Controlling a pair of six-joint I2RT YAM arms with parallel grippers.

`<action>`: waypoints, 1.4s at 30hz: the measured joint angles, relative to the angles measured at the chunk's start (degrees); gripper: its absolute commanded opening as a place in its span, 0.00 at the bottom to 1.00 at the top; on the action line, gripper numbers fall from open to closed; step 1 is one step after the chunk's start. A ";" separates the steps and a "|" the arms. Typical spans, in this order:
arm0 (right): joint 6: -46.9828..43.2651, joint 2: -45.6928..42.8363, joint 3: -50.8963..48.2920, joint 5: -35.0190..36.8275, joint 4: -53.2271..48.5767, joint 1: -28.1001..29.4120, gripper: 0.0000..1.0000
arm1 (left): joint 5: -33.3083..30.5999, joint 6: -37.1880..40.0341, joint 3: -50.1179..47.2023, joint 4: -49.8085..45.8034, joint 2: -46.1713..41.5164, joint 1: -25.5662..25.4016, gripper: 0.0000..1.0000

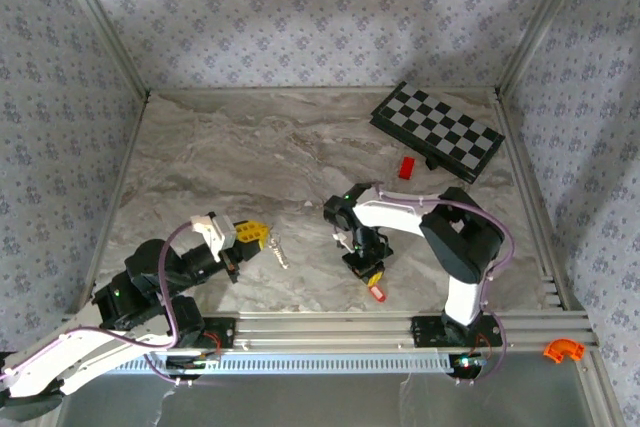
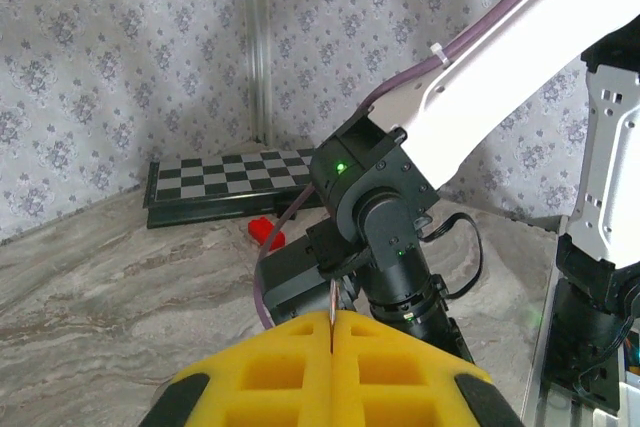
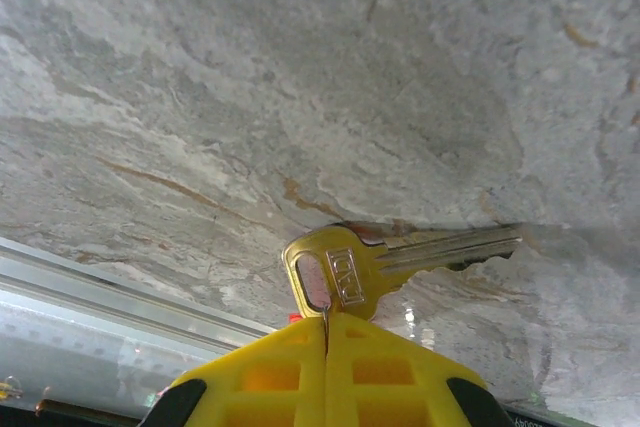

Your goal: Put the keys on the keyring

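Top external view: your left claw [image 1: 252,236] sits at the lower left of the frame. Its yellow pads are pressed together, and the keyring [image 1: 280,250], a small silvery thing, is just past their tips toward the middle. Your right claw [image 1: 370,279] points down at the tabletop [image 1: 250,147] a little right of centre, low in the frame, with a small red piece [image 1: 377,293] touching its lower end. You cannot read its jaws from here. A checkerboard [image 1: 437,132] lies at the upper right, and a red block [image 1: 407,167] lies just below it.

Left wrist view: you see the left claw [image 2: 331,347] at the bottom centre, clenched, its two yellow pads [image 2: 270,372] meeting along one seam. A thin sliver of the keyring [image 2: 330,303] stands up out of that seam, pinched edge-on. The right arm [image 2: 500,87] crosses the right side of the frame. The checkerboard [image 2: 230,182] and the red block [image 2: 265,230] lie behind it at mid-left.

Right wrist view: you see the right claw [image 3: 326,347] at the bottom centre, clenched beside a brass key [image 3: 350,272]. The pads [image 3: 270,377] grip the thin metal ring through its head. The key lies flat on the tabletop [image 3: 300,67], with its blade reaching toward the right edge of the frame. A metal rail [image 3: 120,297] runs across the lower left.
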 measured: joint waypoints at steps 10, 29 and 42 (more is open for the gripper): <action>-0.28 1.81 -0.11 -0.07 1.20 0.00 0.11 | 0.00 0.00 0.00 0.02 -0.20 0.00 0.00; 11.28 -12.02 -6.03 3.91 9.27 4.28 0.37 | 0.90 -0.46 -0.87 0.33 -1.11 0.00 0.00; 26.64 -32.44 -23.56 7.34 23.91 5.29 0.42 | 1.79 -0.46 -0.92 0.46 -0.85 0.00 0.00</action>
